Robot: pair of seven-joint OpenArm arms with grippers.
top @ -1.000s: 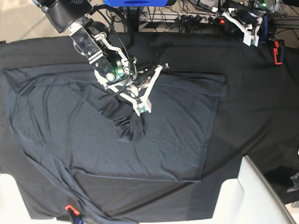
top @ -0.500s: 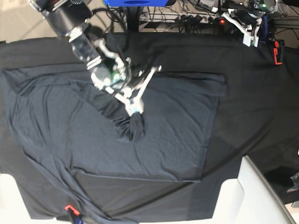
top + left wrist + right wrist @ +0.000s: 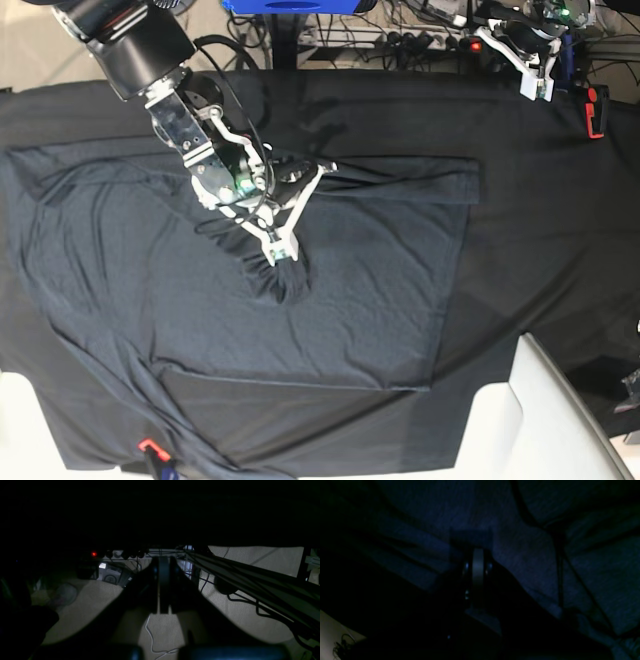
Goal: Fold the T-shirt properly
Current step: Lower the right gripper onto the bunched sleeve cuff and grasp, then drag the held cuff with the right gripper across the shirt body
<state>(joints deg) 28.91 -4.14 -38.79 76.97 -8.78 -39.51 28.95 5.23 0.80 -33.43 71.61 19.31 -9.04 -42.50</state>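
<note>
We see the T-shirt [image 3: 340,290] spread on the black tablecloth [image 3: 560,230], its long axis running left to right across the base view, with one straight edge at the right and rumpled folds at the left. Our right gripper [image 3: 281,254] is clamped on a bunched fold of the fabric near the middle. Our left gripper [image 3: 537,88] hangs closed and empty beyond the far right corner, well apart. Bare cloth lies to the right.

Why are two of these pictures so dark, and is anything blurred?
Base view: evenly lit and sharp, T-shirt clear. Right wrist view: badly underexposed, bluish, soft, folds barely visible around the right claw. Left wrist view: mostly black, only floor and cables lit beyond the left claw.
</note>
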